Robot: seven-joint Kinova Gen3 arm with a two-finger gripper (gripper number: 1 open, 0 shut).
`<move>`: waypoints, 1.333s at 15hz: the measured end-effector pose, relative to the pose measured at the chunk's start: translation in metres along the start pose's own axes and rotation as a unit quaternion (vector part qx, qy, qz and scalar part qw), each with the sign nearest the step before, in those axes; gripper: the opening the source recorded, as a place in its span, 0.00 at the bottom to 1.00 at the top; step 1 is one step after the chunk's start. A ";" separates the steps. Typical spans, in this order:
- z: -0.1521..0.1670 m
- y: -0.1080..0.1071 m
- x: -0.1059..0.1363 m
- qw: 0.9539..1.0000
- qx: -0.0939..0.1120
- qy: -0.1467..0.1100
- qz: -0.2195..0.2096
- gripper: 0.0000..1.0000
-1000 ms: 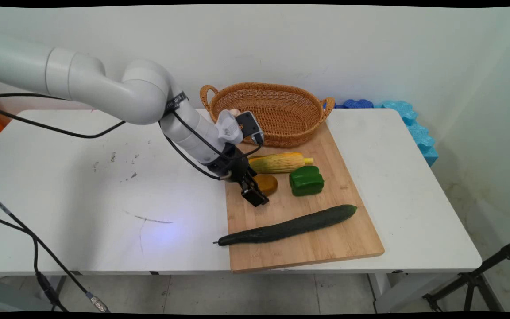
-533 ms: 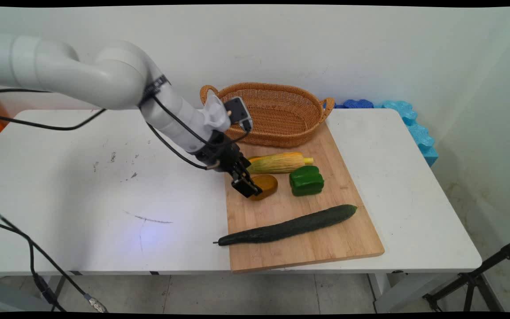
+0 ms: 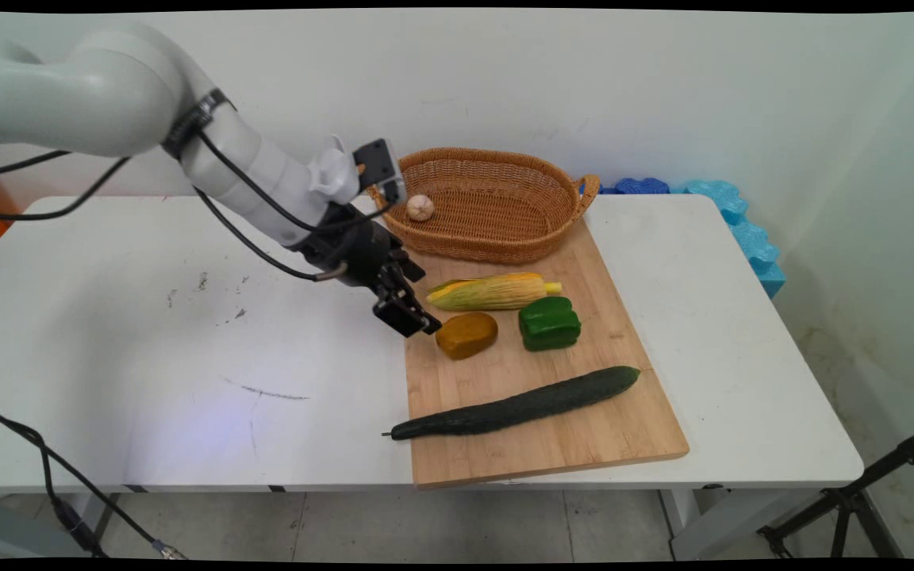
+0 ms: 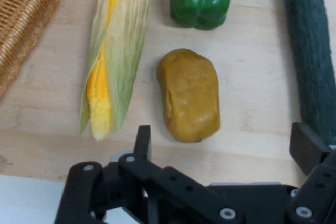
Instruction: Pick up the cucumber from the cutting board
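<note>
The gripper [image 3: 408, 315] has been drawn back up and left to the cutting board [image 3: 584, 444]'s left edge, fingers spread wide and empty. The potato [image 4: 190, 94], now uncovered, lies beside the corn cob [image 4: 113, 45].

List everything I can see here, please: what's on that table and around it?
Table: one, white, fills the middle.
Cutting board: one, light wood, on the table's right half.
Basket: one, brown wicker, at the board's far end.
Garlic bulb: one, pale, inside the basket.
Corn cob: one, yellow with green husk, on the board.
Potato: one, brownish yellow, on the board.
Bell pepper: one, green, right of the potato.
Cucumber: one, dark green, across the board's near part.
Foam pieces: blue, behind the table's right end.
Gripper: one, black, open, beside the potato.
</note>
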 end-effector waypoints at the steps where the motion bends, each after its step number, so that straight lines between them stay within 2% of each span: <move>1: -0.007 0.001 -0.001 1.000 -0.004 0.002 0.002 1.00; 5: -0.020 0.005 -0.001 1.000 -0.019 0.002 0.003 1.00; 10: -0.017 0.016 0.002 0.999 -0.037 -0.002 -0.010 1.00; 13: -0.006 0.026 0.006 0.999 -0.048 -0.004 -0.019 1.00; 20: 0.044 0.053 0.020 0.997 -0.070 -0.001 -0.027 1.00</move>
